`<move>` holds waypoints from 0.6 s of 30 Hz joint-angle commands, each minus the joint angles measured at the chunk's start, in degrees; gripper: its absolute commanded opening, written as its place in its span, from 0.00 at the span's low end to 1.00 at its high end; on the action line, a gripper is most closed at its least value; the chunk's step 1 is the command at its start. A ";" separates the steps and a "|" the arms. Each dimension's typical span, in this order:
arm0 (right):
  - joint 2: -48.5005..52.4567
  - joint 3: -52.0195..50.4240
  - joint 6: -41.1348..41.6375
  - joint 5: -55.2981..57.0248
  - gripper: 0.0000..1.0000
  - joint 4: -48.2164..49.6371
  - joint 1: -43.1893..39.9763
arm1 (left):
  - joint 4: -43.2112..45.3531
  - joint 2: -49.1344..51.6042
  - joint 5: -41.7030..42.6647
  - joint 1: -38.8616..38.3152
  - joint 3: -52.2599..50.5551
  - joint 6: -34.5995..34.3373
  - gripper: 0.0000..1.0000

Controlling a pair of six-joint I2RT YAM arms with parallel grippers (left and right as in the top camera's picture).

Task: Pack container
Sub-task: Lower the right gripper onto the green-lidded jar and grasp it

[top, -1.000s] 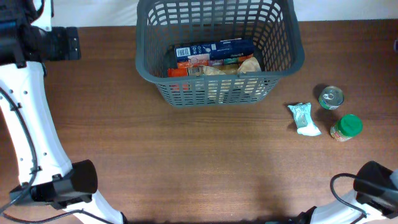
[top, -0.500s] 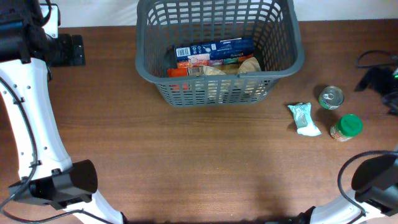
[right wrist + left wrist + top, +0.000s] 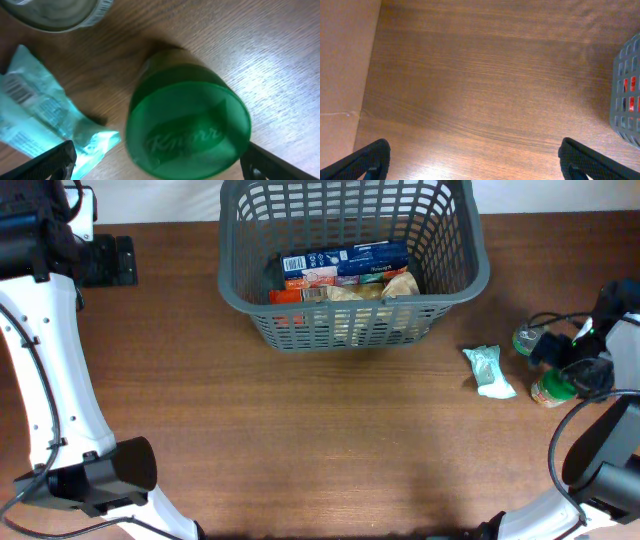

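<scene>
The dark grey basket (image 3: 340,328) stands at the back middle of the table and holds a blue package (image 3: 345,260) and other groceries. Its corner shows in the left wrist view (image 3: 627,90). My right gripper (image 3: 562,373) is open over a green-lidded jar (image 3: 548,390). In the right wrist view its fingers (image 3: 159,162) stand on either side of the jar's lid (image 3: 187,132) without closing on it. A pale green packet (image 3: 489,370) (image 3: 45,115) and a metal can (image 3: 524,340) (image 3: 55,12) lie beside the jar. My left gripper (image 3: 100,260) (image 3: 480,162) is open and empty over bare table, left of the basket.
The brown wooden table (image 3: 300,440) stretches in front of the basket. A lighter strip past the table's edge (image 3: 345,65) shows at the left of the left wrist view. The right arm's cable (image 3: 560,320) loops above the can.
My right arm has come in from the right edge and lowered its open gripper over the green-lidded jar. The left gripper shifted slightly at first, then stayed still.
</scene>
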 commanded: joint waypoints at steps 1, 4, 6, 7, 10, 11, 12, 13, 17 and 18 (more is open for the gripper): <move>-0.24 -0.52 0.59 0.96 0.99 0.87 -0.04 | -0.02 -0.33 0.44 0.35 -0.17 -0.55 0.99; -0.24 -0.52 0.57 1.03 0.99 1.03 -0.07 | -0.02 -0.33 0.44 0.35 -0.17 -0.55 0.99; -0.24 -0.52 0.57 1.03 0.99 1.44 -0.07 | -0.02 -0.33 0.44 0.35 -0.17 -0.55 0.99; -0.24 -0.52 0.57 1.22 0.99 1.62 -0.07 | -0.02 -0.33 0.44 0.35 -0.17 -0.55 0.99; -0.24 -0.52 0.61 2.78 0.99 2.14 -0.07 | -0.02 -0.33 0.44 0.35 -0.17 -0.55 0.99; -0.22 -0.59 0.61 3.15 0.99 2.58 -0.07 | -0.02 -0.33 0.44 0.35 -0.17 -0.55 0.99; -0.22 -0.63 0.61 3.17 0.99 3.13 -0.07 | -0.02 -0.33 0.42 0.35 -0.17 -0.55 0.99; -0.20 -0.68 0.61 3.17 0.99 3.63 -0.07 | -0.02 -0.33 0.44 0.35 -0.17 -0.55 0.99; -0.17 -0.70 0.63 3.13 0.99 5.07 -0.07 | -0.02 -0.33 0.44 0.35 -0.17 -0.55 0.99; -0.17 -0.70 0.63 3.15 0.99 5.09 -0.07 | -0.02 -0.33 0.44 0.35 -0.17 -0.52 0.99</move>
